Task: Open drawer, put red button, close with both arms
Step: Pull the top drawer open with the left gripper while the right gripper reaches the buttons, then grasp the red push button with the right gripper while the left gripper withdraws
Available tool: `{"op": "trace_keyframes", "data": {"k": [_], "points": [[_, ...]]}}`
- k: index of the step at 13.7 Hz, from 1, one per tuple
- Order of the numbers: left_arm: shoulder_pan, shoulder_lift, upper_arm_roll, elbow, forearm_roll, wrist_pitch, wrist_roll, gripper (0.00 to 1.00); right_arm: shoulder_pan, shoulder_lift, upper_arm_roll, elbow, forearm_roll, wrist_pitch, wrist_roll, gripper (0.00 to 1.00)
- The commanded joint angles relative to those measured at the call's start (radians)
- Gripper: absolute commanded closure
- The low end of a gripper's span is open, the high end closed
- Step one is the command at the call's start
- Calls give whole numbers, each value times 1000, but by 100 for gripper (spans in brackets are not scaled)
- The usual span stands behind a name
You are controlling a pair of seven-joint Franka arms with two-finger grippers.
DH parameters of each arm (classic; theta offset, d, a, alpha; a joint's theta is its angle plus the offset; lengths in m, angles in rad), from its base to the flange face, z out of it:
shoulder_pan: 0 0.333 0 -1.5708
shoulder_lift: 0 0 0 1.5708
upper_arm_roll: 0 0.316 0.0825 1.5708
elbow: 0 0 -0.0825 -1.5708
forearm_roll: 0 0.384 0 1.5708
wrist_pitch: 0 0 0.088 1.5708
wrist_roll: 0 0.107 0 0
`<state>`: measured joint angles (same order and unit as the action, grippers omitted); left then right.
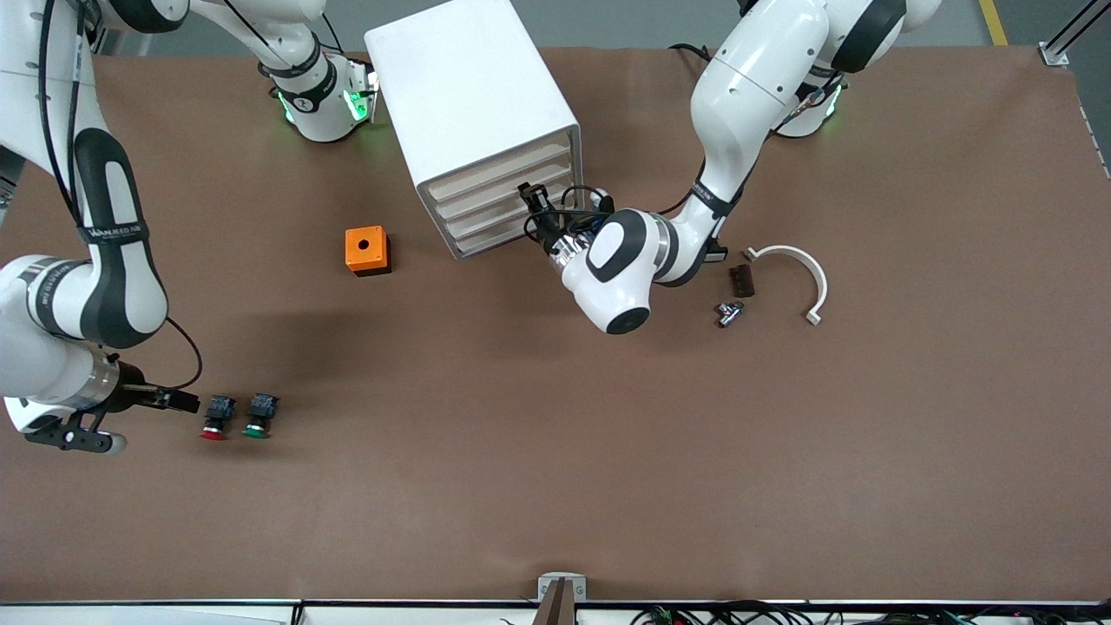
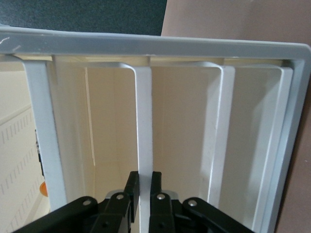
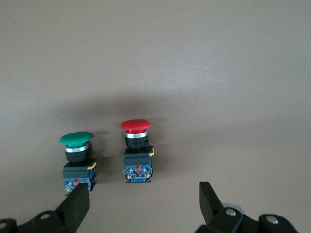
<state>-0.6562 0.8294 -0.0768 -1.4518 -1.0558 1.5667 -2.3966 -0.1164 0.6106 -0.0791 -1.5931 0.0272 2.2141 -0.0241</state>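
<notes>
Left gripper pinches a drawer slat; right gripper hangs spread by the red button.

The red button lies near the table's right-arm edge, just off the right gripper's fingertips, a green button just beside it. An orange box sits toward the cabinet.

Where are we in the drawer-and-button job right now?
Early stage; nothing is finished. All four drawers sit flush in the cabinet. In hand: the left gripper is shut on a drawer front, ready to pull. The right gripper is open beside the red button, which sits on the table next to the green button. Left: opening, placing, closing.
</notes>
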Motion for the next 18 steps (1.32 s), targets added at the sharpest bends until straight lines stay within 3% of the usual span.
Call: {"op": "trace_keyframes", "data": {"k": [1,3,8,10,12,13,16,18], "points": [[24,2,54,46,16,-4,-9,99,-11,20,12,-16,10,51,44,0],[79,2,61,83,40,-5,5,99,-6,21,13,-71,10,137,62,0],[190,5,61,134,36,3,121,95,0,61,13,-79,54,165,69,0],[207,2,60,134,34,6,161,81,1,67,15,-80,65,167,70,0],[213,-4,60,134,33,3,165,44,7,77,15,-80,65,167,70,0],[213,-6,60,134,33,3,166,38,9,81,15,-80,65,167,73,0],[242,-15,60,140,36,3,168,3,11,92,15,-80,63,168,73,0],[266,-15,58,183,37,-1,180,1,11,100,15,-80,63,168,73,0]]}}
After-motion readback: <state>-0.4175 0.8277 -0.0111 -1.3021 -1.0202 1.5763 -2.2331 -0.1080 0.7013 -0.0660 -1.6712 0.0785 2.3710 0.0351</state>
